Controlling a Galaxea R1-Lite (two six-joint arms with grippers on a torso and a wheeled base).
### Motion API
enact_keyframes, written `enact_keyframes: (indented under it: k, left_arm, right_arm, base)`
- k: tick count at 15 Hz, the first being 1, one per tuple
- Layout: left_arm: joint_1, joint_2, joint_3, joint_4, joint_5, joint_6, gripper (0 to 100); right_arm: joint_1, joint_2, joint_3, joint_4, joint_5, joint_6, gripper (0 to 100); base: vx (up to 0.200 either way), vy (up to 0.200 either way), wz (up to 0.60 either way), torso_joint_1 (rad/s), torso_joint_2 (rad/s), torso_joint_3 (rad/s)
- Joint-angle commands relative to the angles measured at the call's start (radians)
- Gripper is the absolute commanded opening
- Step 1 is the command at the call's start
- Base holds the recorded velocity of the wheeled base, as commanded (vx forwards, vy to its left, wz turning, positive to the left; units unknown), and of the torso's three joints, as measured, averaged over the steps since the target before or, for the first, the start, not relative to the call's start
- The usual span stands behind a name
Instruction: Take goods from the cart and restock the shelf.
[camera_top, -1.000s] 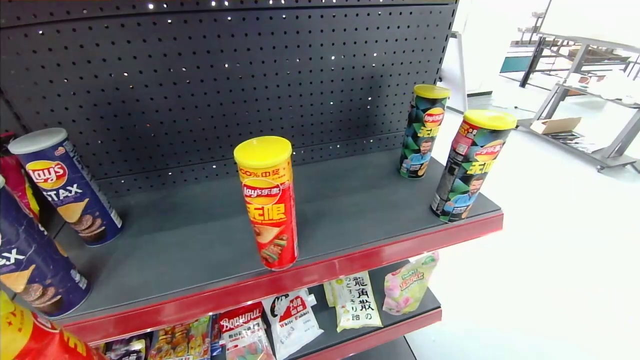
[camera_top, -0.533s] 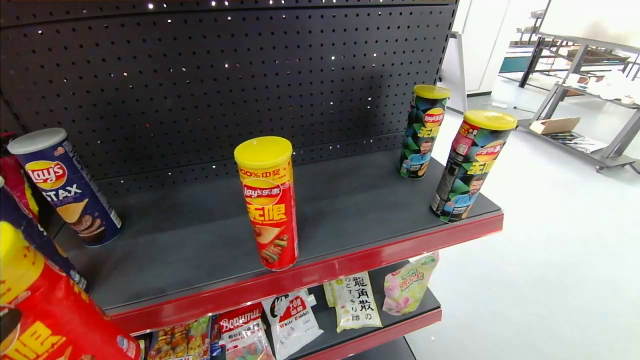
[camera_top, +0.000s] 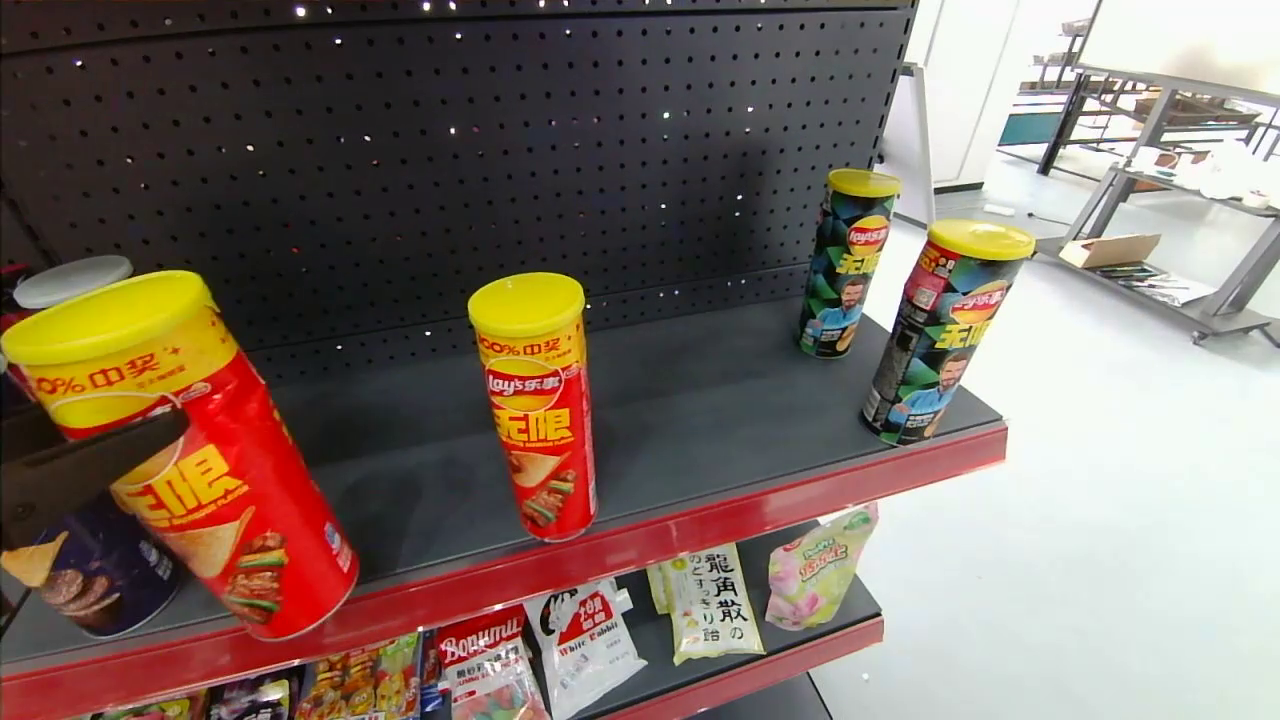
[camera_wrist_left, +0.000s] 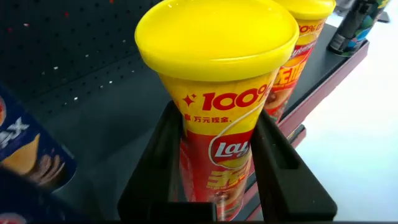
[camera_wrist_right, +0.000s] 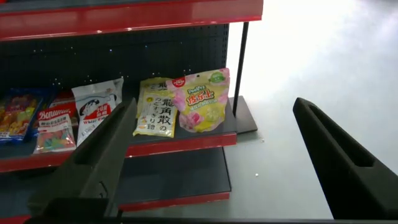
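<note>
My left gripper (camera_wrist_left: 217, 115) is shut on a red chips can with a yellow lid (camera_top: 190, 450), its black fingers (camera_wrist_left: 280, 168) clamped on both sides of the can below the lid. The can leans a little and its base is at the red front edge of the dark grey upper shelf (camera_top: 700, 420), at the left. A matching red can (camera_top: 535, 405) stands near the shelf's front middle. My right gripper (camera_wrist_right: 216, 109) is open and holds nothing, level with the lower shelves.
Two dark green cans (camera_top: 845, 265) (camera_top: 945, 330) stand at the shelf's right end. Blue cans (camera_top: 90, 570) sit at the far left behind the held can. Snack bags (camera_wrist_right: 199, 99) fill the lower shelf (camera_wrist_right: 180, 143). A black pegboard (camera_top: 450, 150) backs the shelf.
The held red can has risen from the lower left corner and moved right to the shelf's front edge, now covering the blue cans. Everything on the shelf stayed put.
</note>
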Motion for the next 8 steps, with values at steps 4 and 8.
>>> enact_keyframes:
  k: [4, 8]
  left_arm:
    - [-0.065, 0.278, -0.057, -0.136, 0.015, 0.007, 0]
    - [-0.117, 0.52, -0.206, -0.225, 0.015, -0.018, 0]
  right_arm:
    - [0.0, 0.003, 0.0, 0.0, 0.001, -0.001, 100]
    - [0.0, 0.003, 0.0, 0.0, 0.001, -0.001, 100]
  base:
    - [0.0, 0.0, 0.0, 0.0, 0.0, 0.0]
    - [0.0, 0.0, 0.0, 0.0, 0.0, 0.0]
